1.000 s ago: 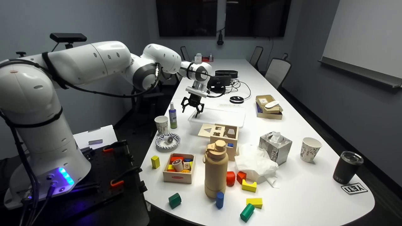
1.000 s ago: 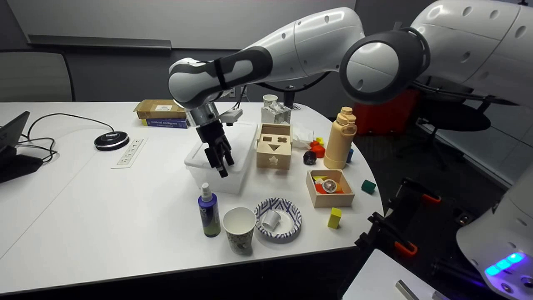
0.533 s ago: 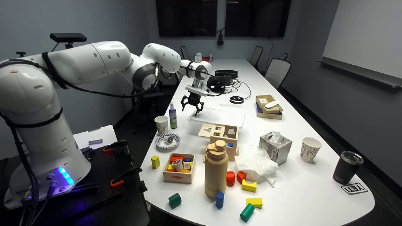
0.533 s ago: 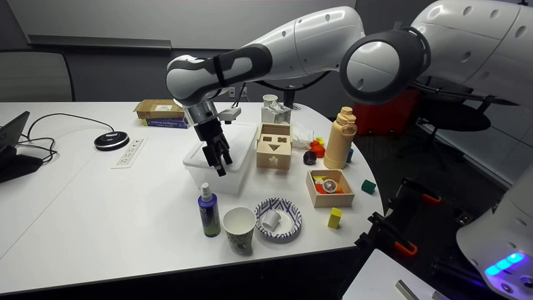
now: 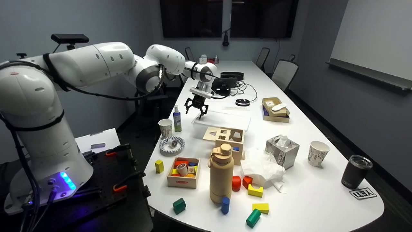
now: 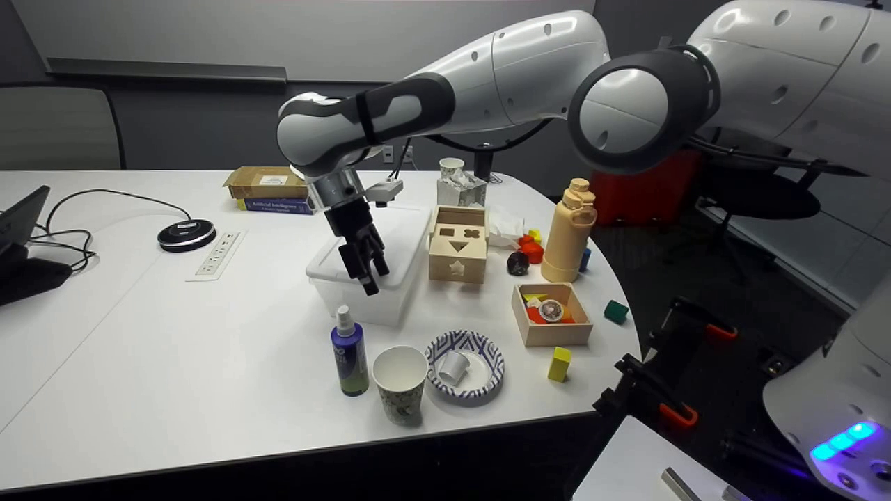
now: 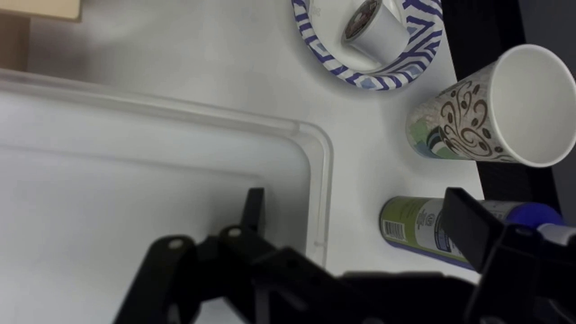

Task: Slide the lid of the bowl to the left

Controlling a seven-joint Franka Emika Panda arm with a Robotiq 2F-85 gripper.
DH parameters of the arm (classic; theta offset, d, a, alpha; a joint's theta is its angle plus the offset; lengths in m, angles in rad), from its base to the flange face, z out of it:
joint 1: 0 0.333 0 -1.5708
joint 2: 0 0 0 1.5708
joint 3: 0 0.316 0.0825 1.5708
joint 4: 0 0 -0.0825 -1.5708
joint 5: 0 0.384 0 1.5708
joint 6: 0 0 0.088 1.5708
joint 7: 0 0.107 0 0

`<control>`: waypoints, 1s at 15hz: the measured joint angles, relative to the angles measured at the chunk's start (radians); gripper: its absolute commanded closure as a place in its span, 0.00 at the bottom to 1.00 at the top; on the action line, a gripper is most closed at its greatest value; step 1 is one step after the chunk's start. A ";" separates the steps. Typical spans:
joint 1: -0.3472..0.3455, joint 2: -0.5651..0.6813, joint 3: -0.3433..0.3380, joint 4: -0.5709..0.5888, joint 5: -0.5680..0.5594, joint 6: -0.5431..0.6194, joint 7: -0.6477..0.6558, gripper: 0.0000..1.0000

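One empty claw [image 7: 357, 207], two fingers [image 7: 470, 229] wide apart, partly over one lid [image 7: 135, 198], near one spray bottle [image 6: 350, 358]

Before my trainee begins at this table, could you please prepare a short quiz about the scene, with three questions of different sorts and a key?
1. Multiple choice. What lies in the plate? a) a block b) a pod c) a tumbler
2. True or false. In the wrist view, the gripper is open, and just one finger shows over the lid.
3. Count. How many paper cups can be seen in each exterior view?

Key
1. b
2. True
3. Two: one near the spray bottle, another near the tissue box.
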 measured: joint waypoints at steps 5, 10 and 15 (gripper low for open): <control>0.003 0.000 0.015 0.000 0.000 -0.017 0.000 0.00; 0.004 0.000 0.027 0.001 0.000 -0.021 0.000 0.00; 0.034 -0.016 0.021 0.041 -0.026 0.006 0.018 0.00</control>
